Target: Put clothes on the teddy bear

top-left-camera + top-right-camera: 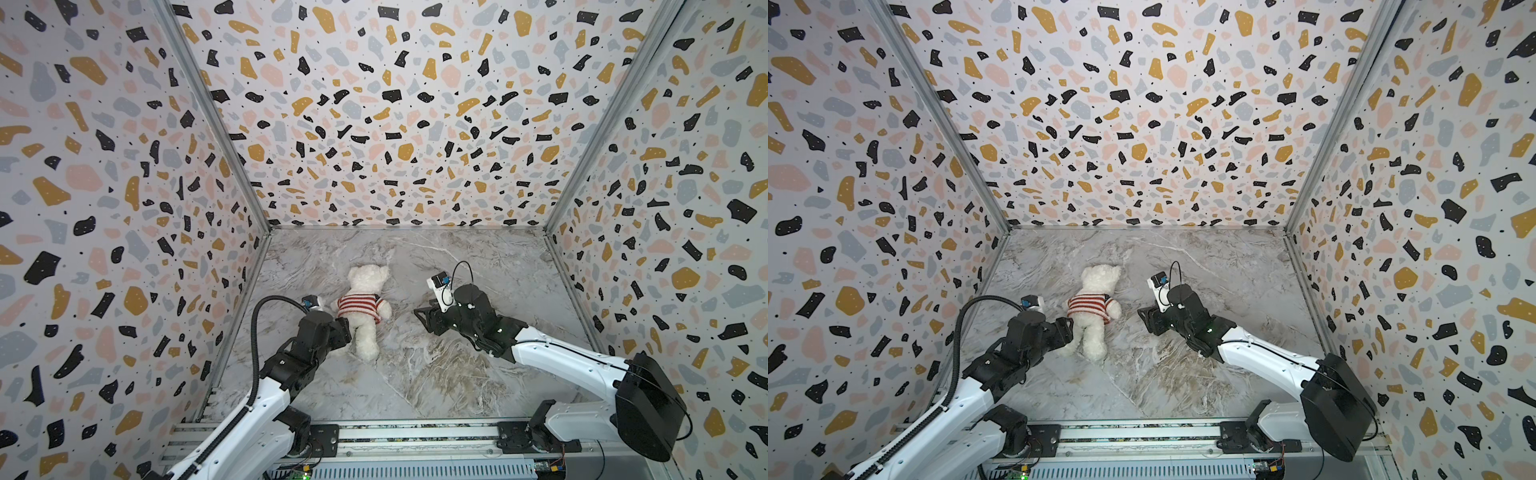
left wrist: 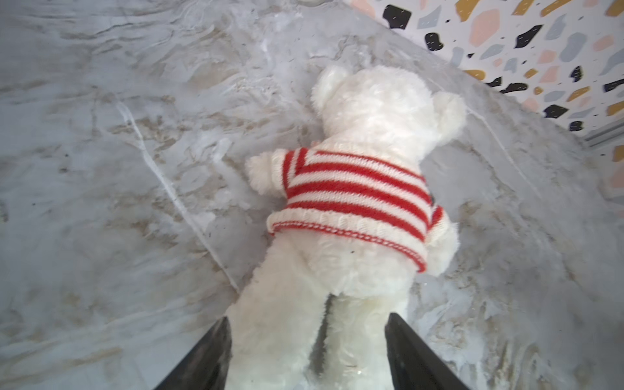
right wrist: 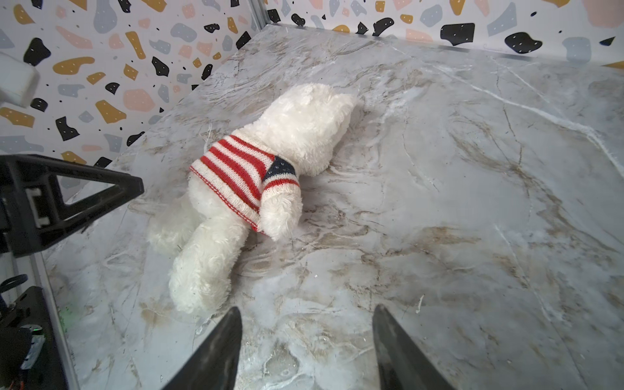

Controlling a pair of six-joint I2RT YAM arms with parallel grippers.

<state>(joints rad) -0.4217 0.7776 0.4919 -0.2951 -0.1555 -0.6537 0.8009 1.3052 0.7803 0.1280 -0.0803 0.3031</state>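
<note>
The teddy bear [image 1: 362, 333] lies face down on the marble tabletop [image 1: 436, 374], left of the middle in both top views, with its head toward the back wall. The red-and-white striped sweater [image 2: 354, 192] covers its torso, both arms are through the sleeves and the hem is down at the waist, so the dressing looks done. The left claw [image 2: 307, 317] is at the bear's feet. Its jaws are spread with both legs between them, and the fur shows no squeeze, which suggests a grip about to close rather than a release. The right claw [image 3: 307, 307] hovers well above bare tabletop, well apart on the bear's other side, spread and empty. It is probably on its way to grip the bear's side.
</note>
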